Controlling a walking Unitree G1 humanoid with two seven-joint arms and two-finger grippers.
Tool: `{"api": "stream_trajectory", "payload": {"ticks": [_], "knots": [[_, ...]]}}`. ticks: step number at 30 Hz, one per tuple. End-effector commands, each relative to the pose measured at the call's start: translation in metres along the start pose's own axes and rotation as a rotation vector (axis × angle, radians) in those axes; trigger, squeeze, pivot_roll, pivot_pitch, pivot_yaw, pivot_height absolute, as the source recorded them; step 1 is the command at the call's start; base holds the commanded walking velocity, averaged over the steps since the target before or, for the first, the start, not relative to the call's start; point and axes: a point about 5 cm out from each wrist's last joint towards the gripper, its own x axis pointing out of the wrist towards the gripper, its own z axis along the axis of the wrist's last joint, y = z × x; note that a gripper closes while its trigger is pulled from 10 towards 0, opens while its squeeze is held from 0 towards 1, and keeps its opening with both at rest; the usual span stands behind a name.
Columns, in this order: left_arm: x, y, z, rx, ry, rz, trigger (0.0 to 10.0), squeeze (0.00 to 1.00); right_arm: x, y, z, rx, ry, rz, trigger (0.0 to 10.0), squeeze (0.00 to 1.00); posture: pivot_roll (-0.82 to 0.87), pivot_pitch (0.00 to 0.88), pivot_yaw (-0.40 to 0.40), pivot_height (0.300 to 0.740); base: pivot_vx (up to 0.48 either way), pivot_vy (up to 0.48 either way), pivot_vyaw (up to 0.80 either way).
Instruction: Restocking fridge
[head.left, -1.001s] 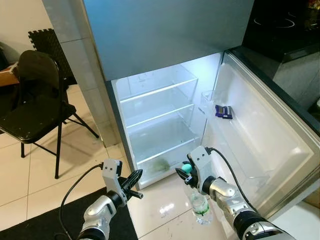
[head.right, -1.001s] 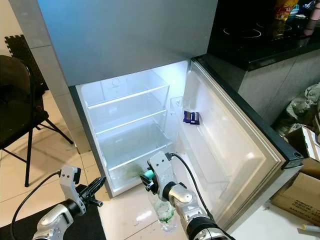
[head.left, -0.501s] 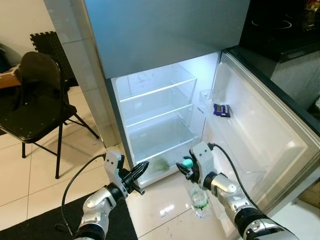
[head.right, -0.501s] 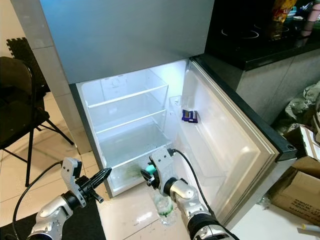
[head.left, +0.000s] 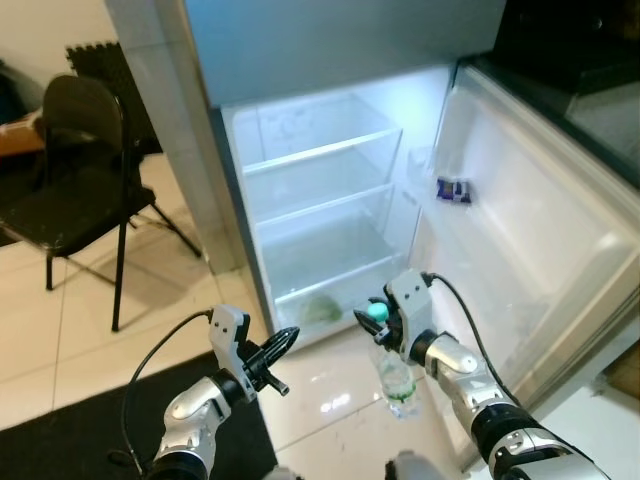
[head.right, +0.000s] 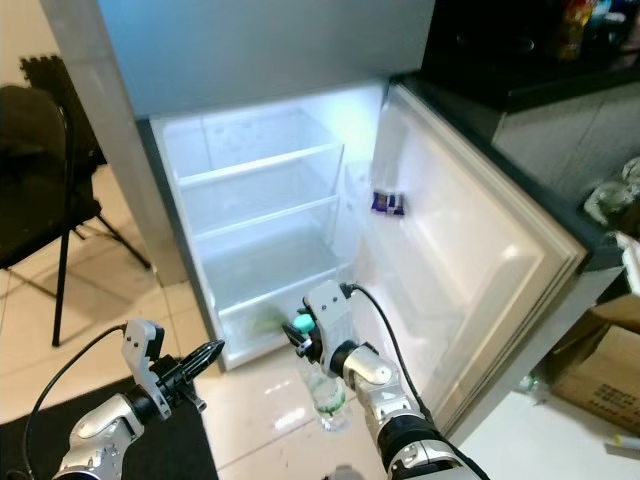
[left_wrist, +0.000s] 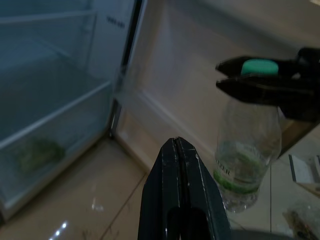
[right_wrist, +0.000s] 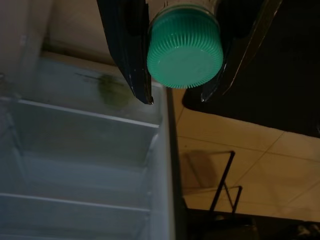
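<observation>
Right wrist view: right gripper (right_wrist: 185, 55) clamps the water bottle (head.left: 396, 375) at its green cap (right_wrist: 185, 47) — bottle hanging below; left gripper (left_wrist: 181, 150) is pressed closed, empty.

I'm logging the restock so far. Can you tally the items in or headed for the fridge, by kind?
Water bottle, held by the right gripper: 1
Green vegetable in the bottom drawer: 1
Blue packet on the door shelf: 1
Total: 3
</observation>
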Motion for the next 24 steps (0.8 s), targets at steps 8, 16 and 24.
{"api": "stream_trajectory", "payload": {"ticks": [8,16,24], "knots": [[0.008,-0.01,0.001,0.016,-0.001,-0.055,10.0,0.0,0.001,-0.001,0.003,-0.023,0.004,-0.01,10.0,0.0,-0.06,0.029,-0.024,0.611,0.0,0.0,0.0],[0.014,-0.017,0.007,0.034,-0.032,-0.089,10.0,0.0,0.001,-0.004,0.007,-0.031,-0.009,0.001,10.0,0.0,-0.06,0.036,-0.027,0.586,0.0,0.0,0.0],[0.016,-0.018,0.014,0.056,-0.045,-0.1,10.0,0.0,0.001,-0.003,0.012,-0.04,-0.03,0.018,10.0,0.0,-0.07,0.042,-0.024,0.561,0.0,0.0,0.0]]}}
